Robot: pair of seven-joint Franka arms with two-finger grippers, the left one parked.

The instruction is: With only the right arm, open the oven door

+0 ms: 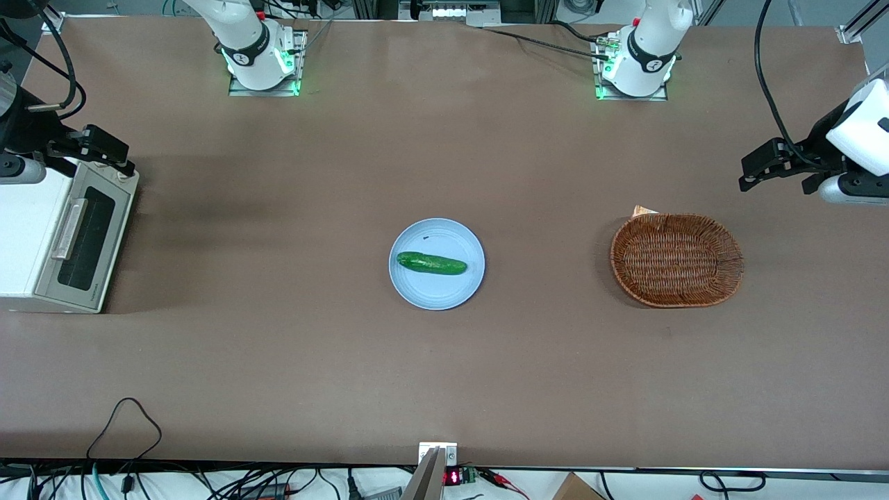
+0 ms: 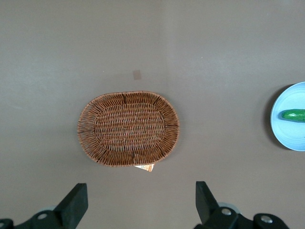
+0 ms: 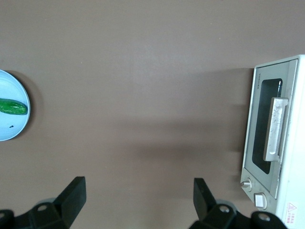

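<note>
- The small white toaster oven stands at the working arm's end of the brown table, at the edge of the front view.
- The oven door, a beige-framed rectangular flap with a dark glass window, is shut flat against the oven body. Its pale bar handle runs along the upper part of the door; the right wrist view shows the same handle lying across the window.
- Two round control knobs sit on the oven front beside the door in the right wrist view.
- The right arm, white with black joint bands and cables, reaches in over the oven top.
- Its black two-finger gripper hangs above the oven's upper corner that lies farther from the front camera, and holds nothing. It does not touch the oven.
- In the right wrist view the gripper has its fingers spread wide apart, with bare table between them.
- A round light-blue plate lies near the middle of the table and carries a dark green cucumber lying on its side.
- An oval brown wicker basket rests toward the parked arm's end of the table, well apart from the plate. A small pale tag shows at its rim.
</note>
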